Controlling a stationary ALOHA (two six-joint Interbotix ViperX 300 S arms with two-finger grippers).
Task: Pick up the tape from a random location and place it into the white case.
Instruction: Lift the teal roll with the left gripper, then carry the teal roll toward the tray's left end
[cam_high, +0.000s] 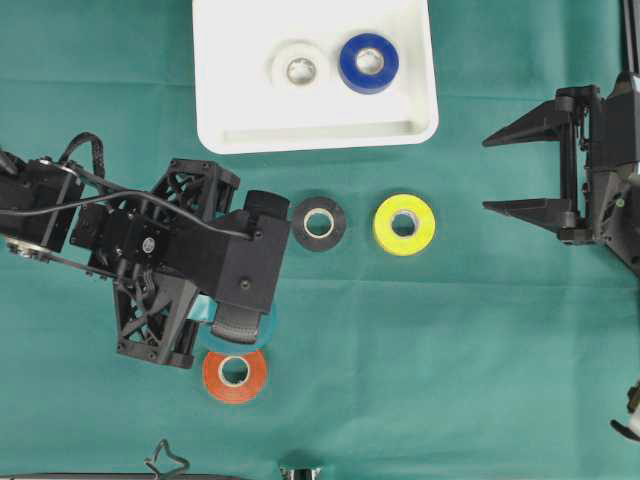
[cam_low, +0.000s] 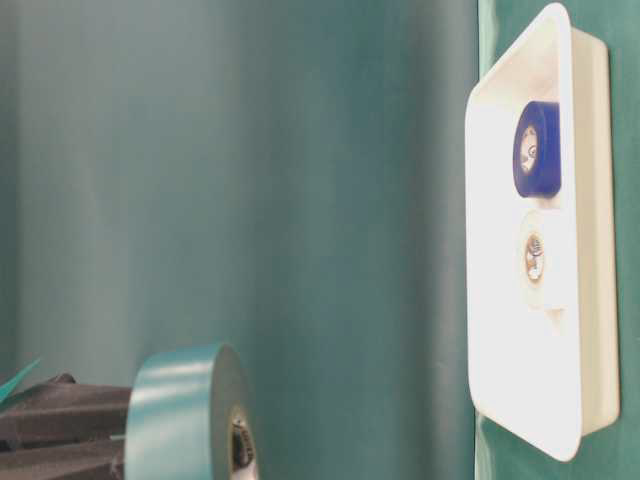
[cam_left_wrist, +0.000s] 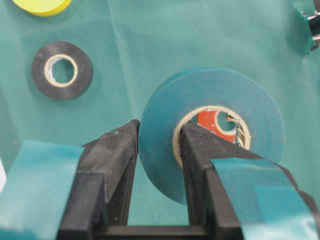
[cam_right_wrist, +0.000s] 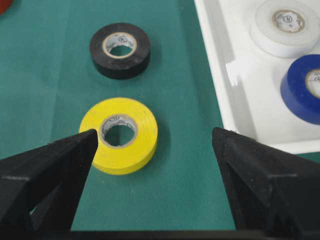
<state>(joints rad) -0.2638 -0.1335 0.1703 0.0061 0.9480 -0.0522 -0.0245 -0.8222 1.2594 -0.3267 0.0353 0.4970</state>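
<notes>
Left gripper (cam_left_wrist: 157, 150) is clamped on the teal tape (cam_left_wrist: 210, 125), one finger through the roll's core and the other pressed against its outer edge, so the roll's wall is pinched between them. From overhead the teal roll peeks out under the left arm, just above the orange tape (cam_high: 235, 374) lying flat on the green cloth (cam_high: 450, 380). Through the teal roll's hole in the wrist view you catch a bit of that orange.

Over on the right, the right gripper (cam_high: 525, 172) sits with its jaws spread wide, holding nothing. The yellow tape (cam_right_wrist: 119, 135) lies flat on the cloth in front of it, between the two fingers in its own camera, not touched. The black tape (cam_high: 319, 223) lies just left of the yellow one, a gap between them.

The case (cam_high: 220, 90) sits at the top of the table, well apart from the teal roll. Inside it, a white tape (cam_high: 300, 69) and a blue tape (cam_high: 368, 63) lie flat, side by side.
</notes>
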